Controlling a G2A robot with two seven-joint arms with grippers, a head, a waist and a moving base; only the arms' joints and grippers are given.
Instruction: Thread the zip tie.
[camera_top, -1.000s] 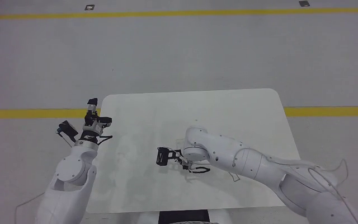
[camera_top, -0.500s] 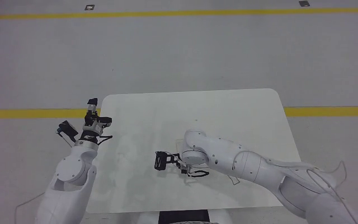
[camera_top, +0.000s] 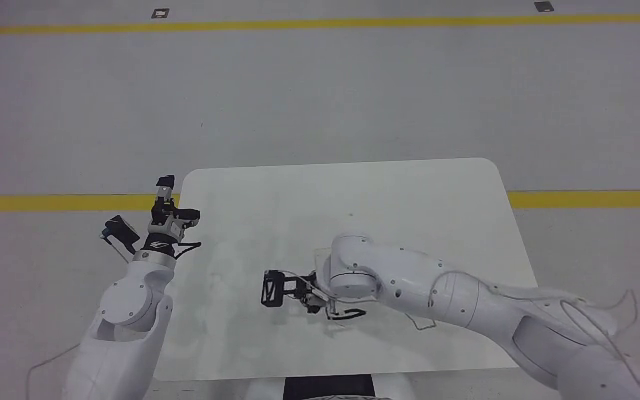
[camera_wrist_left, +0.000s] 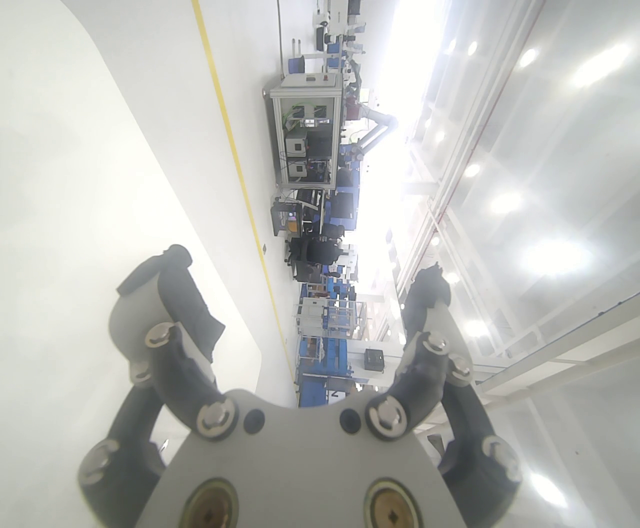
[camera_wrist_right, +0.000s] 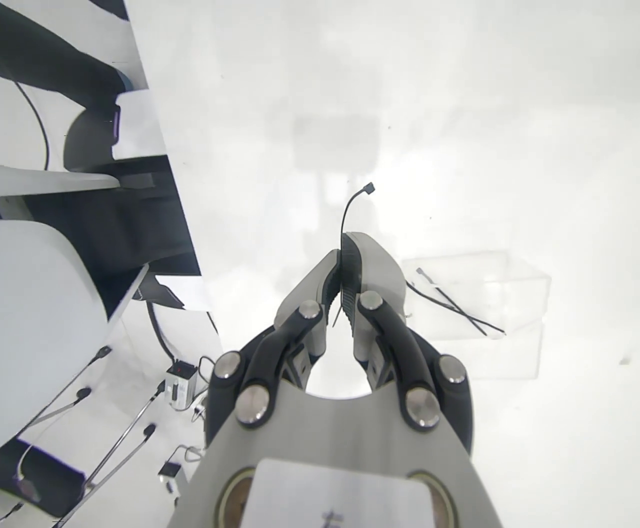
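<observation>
The right gripper (camera_wrist_right: 342, 255) is hanging over the near part of the white table (camera_top: 400, 200) with its jaws pressed together on a black zip tie (camera_wrist_right: 348, 212), pinching the strap partway along. The square head is curving up free beyond the fingertips, and the thin tail is poking out below the pads. No loop is showing: the tail is not passing through the head, so the threading itself looks not yet begun, and only the pick-up seems done. The left gripper (camera_wrist_left: 300, 270) is sitting by the table's left edge, well apart from the tie, with its jaws spread wide and nothing between them. It will probably have to come in and take one end before tail and head can be brought together. Just beside the right gripper a clear plastic box (camera_wrist_right: 525, 280) is lying on the table, with two spare zip ties (camera_wrist_right: 460, 307) crossing each other inside it. The tabletop is looking smooth and pale. Around it a light floor is carrying yellow lines (camera_top: 320, 24), and the left wrist view is showing a workshop hall with an equipment cabinet (camera_wrist_left: 305, 135) and bright ceiling lights.
</observation>
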